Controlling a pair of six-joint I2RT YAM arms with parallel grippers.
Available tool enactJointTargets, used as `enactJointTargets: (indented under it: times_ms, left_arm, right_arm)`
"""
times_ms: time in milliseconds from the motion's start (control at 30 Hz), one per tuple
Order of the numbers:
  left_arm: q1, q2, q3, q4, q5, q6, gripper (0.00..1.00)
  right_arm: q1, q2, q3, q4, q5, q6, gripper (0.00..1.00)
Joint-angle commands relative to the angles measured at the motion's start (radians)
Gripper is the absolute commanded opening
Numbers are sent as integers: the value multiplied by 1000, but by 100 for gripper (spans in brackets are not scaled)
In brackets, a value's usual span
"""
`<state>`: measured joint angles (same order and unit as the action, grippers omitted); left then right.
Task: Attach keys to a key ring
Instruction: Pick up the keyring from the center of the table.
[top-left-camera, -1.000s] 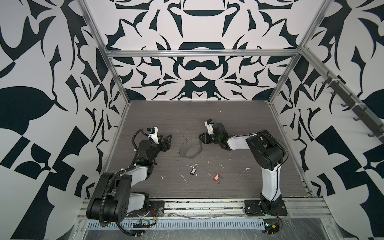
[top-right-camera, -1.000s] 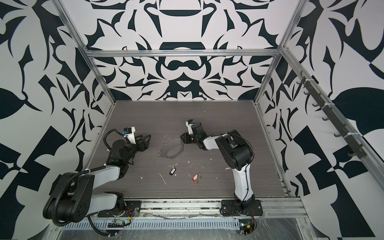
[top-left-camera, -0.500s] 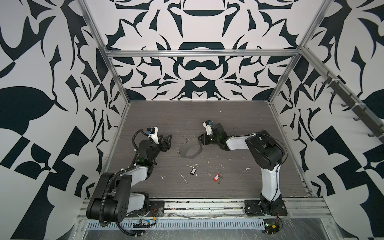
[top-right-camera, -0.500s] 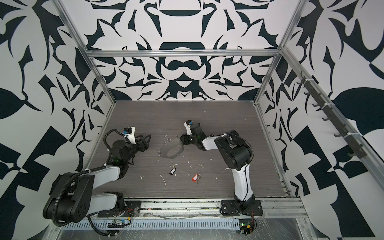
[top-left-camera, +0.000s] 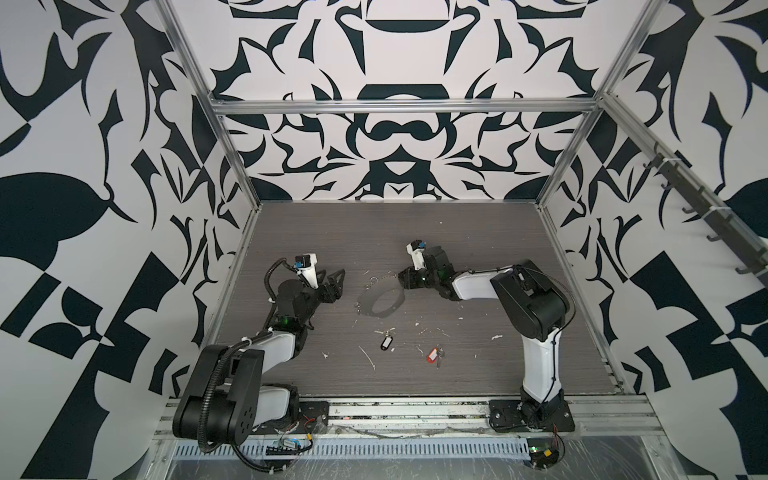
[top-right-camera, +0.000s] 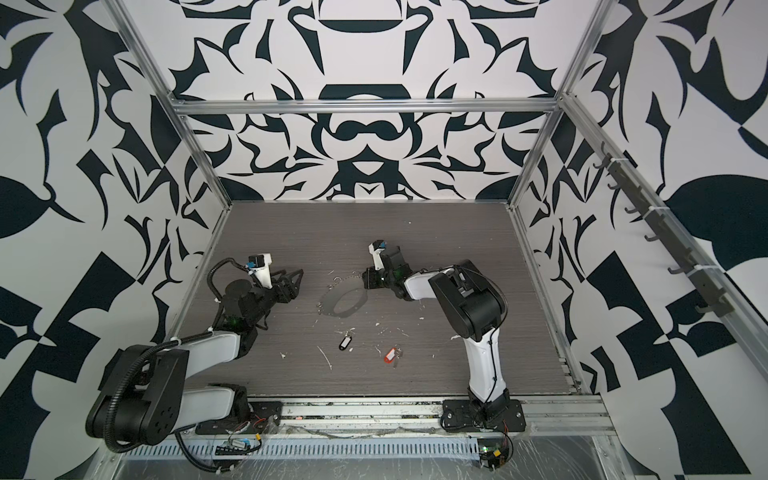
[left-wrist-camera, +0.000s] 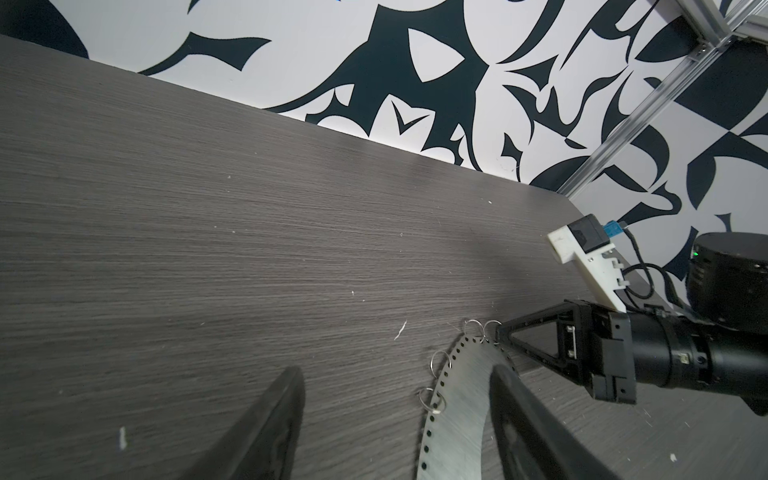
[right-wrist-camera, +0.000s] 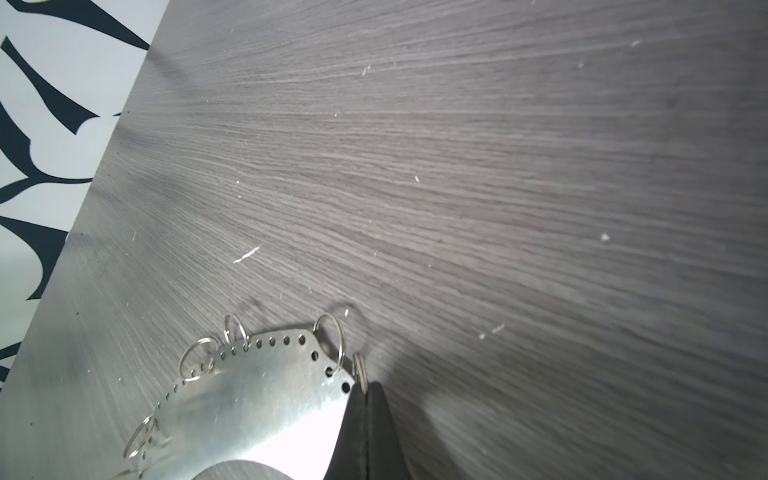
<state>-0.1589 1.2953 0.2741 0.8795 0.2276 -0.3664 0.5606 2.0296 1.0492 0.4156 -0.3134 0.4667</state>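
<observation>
The key ring (top-left-camera: 369, 300) (top-right-camera: 331, 304) is a flat grey metal hoop with holes and small loops along its rim, mid-table. My right gripper (top-left-camera: 402, 277) (top-right-camera: 365, 276) (right-wrist-camera: 365, 390) is shut on one small loop (right-wrist-camera: 359, 370) at the hoop's right rim (right-wrist-camera: 249, 386). My left gripper (top-left-camera: 338, 278) (top-right-camera: 297, 276) (left-wrist-camera: 395, 374) stands open just left of the hoop, whose rim (left-wrist-camera: 457, 395) shows between its fingers. The keys lie nearer the front: a bunch with a black tag (top-left-camera: 386, 341) (top-right-camera: 344, 341) and one with a red tag (top-left-camera: 433, 355) (top-right-camera: 390, 355).
White scraps (top-left-camera: 368, 356) and flecks are scattered over the grey wood-grain table (top-left-camera: 415, 232). Aluminium frame posts and patterned walls close in the table on three sides. Both arm bases sit on the front rail (top-left-camera: 407, 409).
My right gripper has reached a little to the left and closed on a small loop at the hoop's rim. My left gripper has opened slightly and otherwise stayed put.
</observation>
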Motion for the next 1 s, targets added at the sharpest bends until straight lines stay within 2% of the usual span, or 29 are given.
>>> enactJointTargets:
  times_ms: [0,300,600,700,733,867,967]
  left_arm:
    - [-8,-13,-15,45,20,12,73]
    - [-32,-13,-48,127,85,51,71]
    - [-156,-39,-65,171,106,194,71]
    - [-159,-28,-45,177,139,207,69]
    - [-159,12,-38,186,163,210,68]
    - [-164,66,-51,353,288,228,61]
    - [-166,76,-75,504,359,200,61]
  right_arm:
    - [4,-68,-20,13,2,-26,0]
    - [10,-199,-154,136,-65,-156,0]
    - [34,-362,-328,273,-101,-315,0]
    - [38,-412,-375,301,-98,-359,0]
    - [39,-428,-388,309,-97,-372,0]
    - [41,-498,-434,312,-87,-413,0]
    - [47,-544,-456,307,-70,-431,0]
